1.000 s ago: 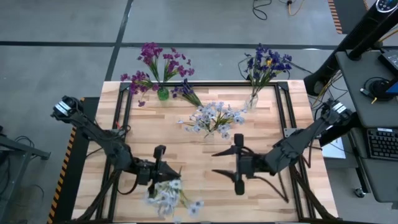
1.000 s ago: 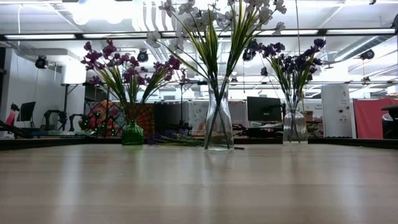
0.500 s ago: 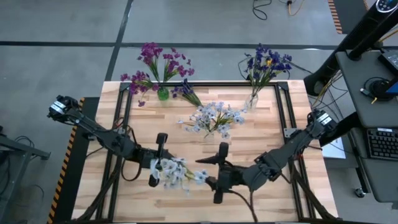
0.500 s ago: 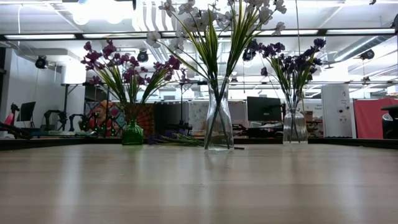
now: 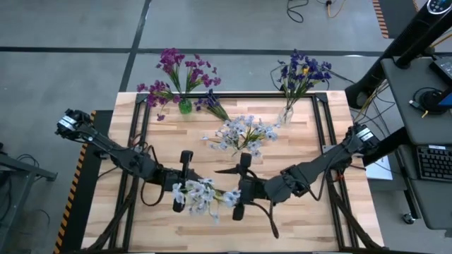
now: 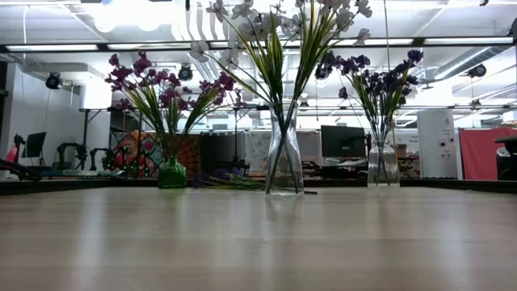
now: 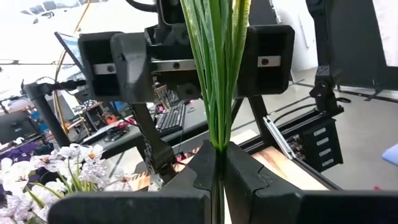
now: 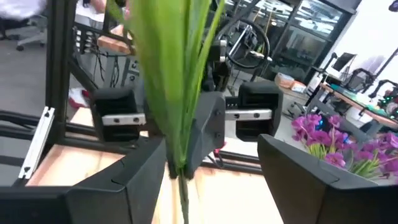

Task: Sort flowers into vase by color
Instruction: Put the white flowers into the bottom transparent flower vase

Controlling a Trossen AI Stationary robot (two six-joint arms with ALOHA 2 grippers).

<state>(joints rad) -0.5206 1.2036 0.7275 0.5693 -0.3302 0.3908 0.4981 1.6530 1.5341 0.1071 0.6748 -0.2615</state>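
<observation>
High view: the left pincer (image 5: pixel 185 185) is clamped on the green stems of a pale white-lavender spray (image 5: pixel 201 196) held above the desk (image 5: pixel 296 152) near its front middle. The right pincer (image 5: pixel 239 189), fingers apart, straddles the same stems without gripping. Behind stand a magenta bunch (image 5: pixel 180 74), a white bunch (image 5: pixel 244 134) and a blue-violet bunch (image 5: pixel 302 73) in vases.

Left end effector (image 5: pixel 182 182) clamped shut, facing the spread right end effector (image 5: pixel 239 189).
</observation>
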